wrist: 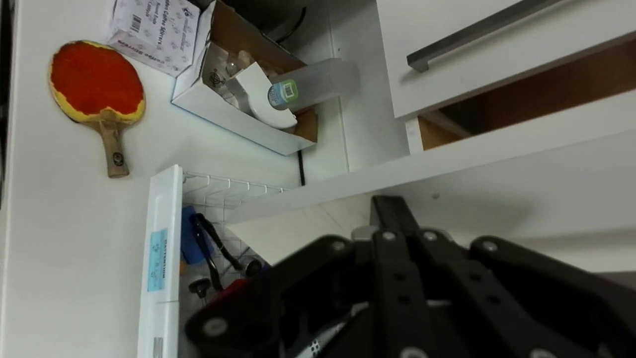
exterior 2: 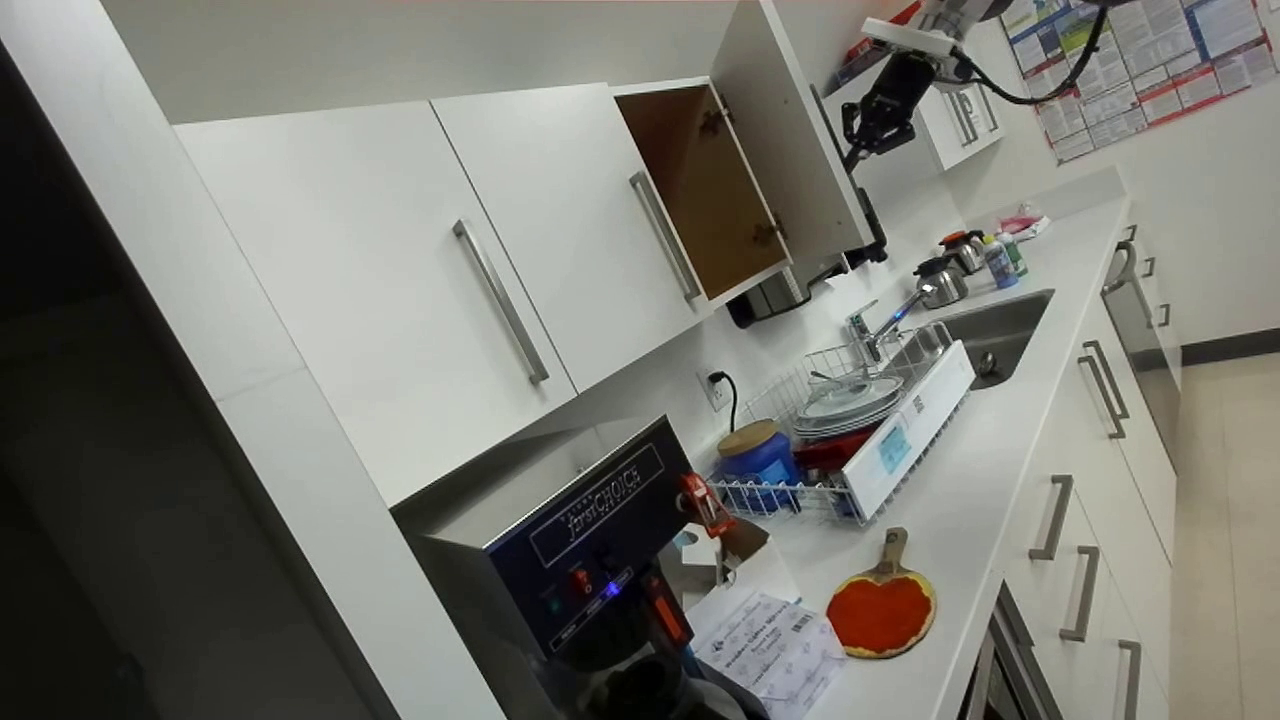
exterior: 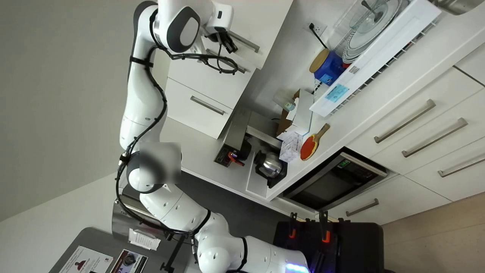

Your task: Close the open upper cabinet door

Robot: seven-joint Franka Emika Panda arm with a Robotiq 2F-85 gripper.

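The upper cabinet door (exterior 2: pixel 785 130) is a plain white panel. In an exterior view it stands swung out from its brown-lined cabinet opening (exterior 2: pixel 690 170), hinged on the far side. In the wrist view its white edge (wrist: pixel 447 159) crosses the picture, with part of its face below. My gripper (wrist: pixel 395 211) is black and shut, with nothing seen between its fingers. Its tips point at the door's outer face close to the free edge; I cannot tell if they touch. In both exterior views the gripper (exterior: pixel 231 47) (exterior 2: pixel 855 160) is beside the door near a bar handle (exterior: pixel 246 42).
Shut white neighbouring doors (exterior 2: pixel 560 230) with bar handles stand beside the opening. On the counter below are a dish rack (exterior 2: pixel 900 440), a blue jar (exterior 2: pixel 760 460), a paddle (exterior 2: pixel 880 610), an open box (wrist: pixel 238 119) and a coffee machine (exterior 2: pixel 590 540).
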